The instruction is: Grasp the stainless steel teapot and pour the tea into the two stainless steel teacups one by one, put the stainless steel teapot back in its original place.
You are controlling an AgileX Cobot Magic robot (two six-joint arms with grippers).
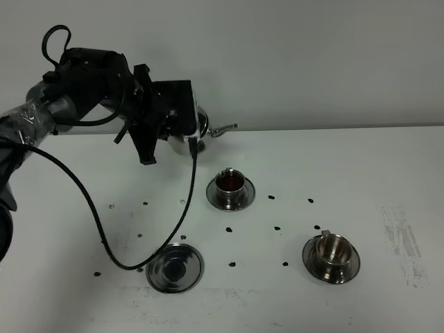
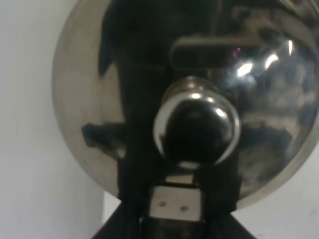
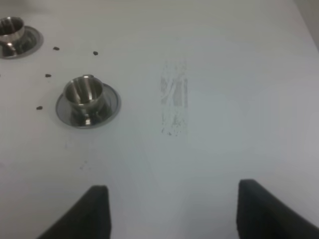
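My left gripper (image 1: 179,125) is clamped on the handle of the squat, mirror-polished stainless steel teapot (image 1: 202,126) and holds it clear of the white table (image 1: 388,173). The pot is tipped forward, with its thin spout (image 1: 225,129) pointing toward three o'clock in the high view. From my left wrist camera the domed lid and its round knob (image 2: 197,130) fill the frame, and my dark fingers flank the handle bracket. Taking the small steel teacup with dark tea in it (image 1: 230,182) as the dial's centre, the teapot hangs at eleven o'clock. The empty steel teacup (image 1: 331,248) stands on its round saucer at four o'clock. The bare ringed steel saucer (image 1: 175,268) lies at seven o'clock, with nothing on it. The filled cup rests on its own saucer. Small dark specks (image 1: 277,227) are scattered over the table between the cups, and a grey scuffed patch (image 1: 402,239) marks the surface at about three o'clock of the empty cup. My right gripper (image 3: 177,214) hovers above the table near that patch, its two dark fingers spread wide and holding nothing.
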